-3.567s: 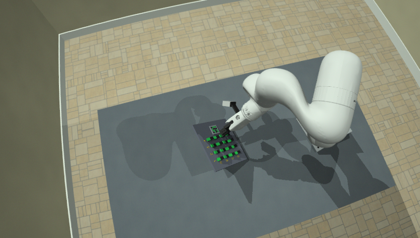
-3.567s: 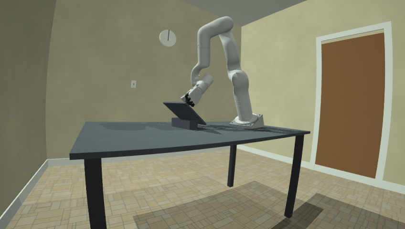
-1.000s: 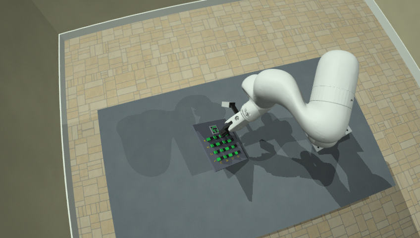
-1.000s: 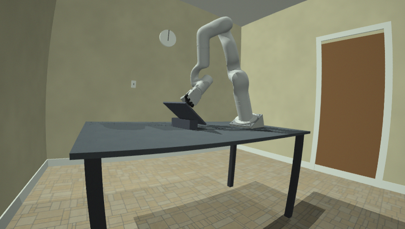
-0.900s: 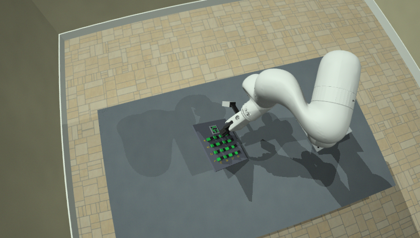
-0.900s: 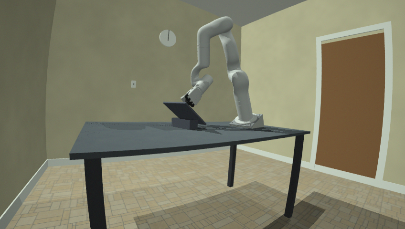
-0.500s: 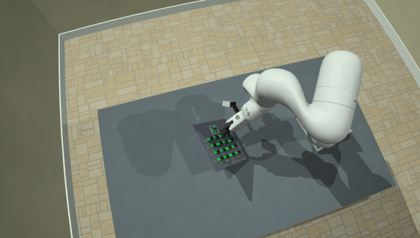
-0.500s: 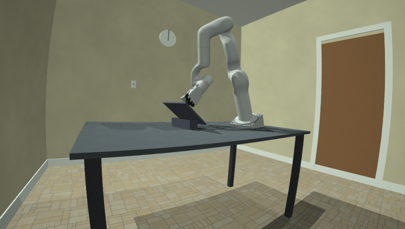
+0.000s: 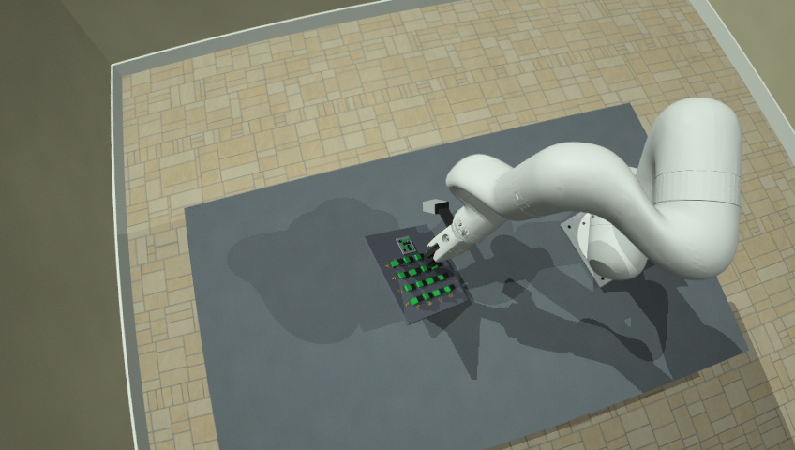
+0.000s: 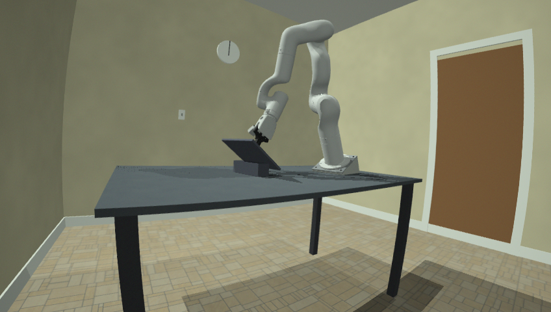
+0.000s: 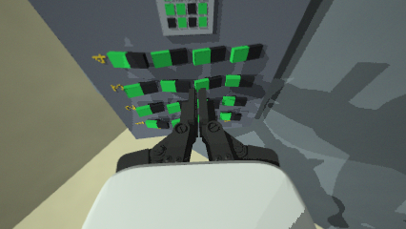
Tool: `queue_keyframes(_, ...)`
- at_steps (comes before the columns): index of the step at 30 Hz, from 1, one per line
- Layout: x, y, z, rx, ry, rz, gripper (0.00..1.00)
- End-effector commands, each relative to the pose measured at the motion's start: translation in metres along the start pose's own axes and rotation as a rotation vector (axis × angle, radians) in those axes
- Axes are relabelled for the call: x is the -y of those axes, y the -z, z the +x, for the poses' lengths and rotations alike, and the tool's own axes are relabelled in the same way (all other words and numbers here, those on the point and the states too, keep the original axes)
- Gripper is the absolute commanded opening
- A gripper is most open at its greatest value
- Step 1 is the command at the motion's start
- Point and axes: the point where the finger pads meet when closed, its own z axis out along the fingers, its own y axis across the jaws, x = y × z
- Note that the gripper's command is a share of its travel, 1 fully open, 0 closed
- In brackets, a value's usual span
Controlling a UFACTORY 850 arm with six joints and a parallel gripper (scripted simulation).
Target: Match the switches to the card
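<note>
End effector (image 11: 197, 95) shut, mid-grid (image 11: 143, 88).

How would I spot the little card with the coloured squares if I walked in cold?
Find the dark table and the sloping grey panel in front of the white arm. The panel carries rows of green-and-black switches. The card lies at the panel's edge just past the outermost row, near the closed end effector: one pale grey-framed plate of tiny flat green and dark squares, not raised rockers.
</note>
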Motion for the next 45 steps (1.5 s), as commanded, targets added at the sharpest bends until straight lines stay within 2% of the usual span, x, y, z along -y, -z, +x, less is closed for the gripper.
queue_keyframes(1, 0.000, -0.002, -0.004, 0.011, -0.007, -0.053, 0.00)
queue_keyframes(34, 0.001, -0.002, -0.004, 0.011, -0.007, -0.053, 0.00)
queue_keyframes(45, 0.000, -0.017, -0.004, 0.011, -0.007, -0.053, 0.00)
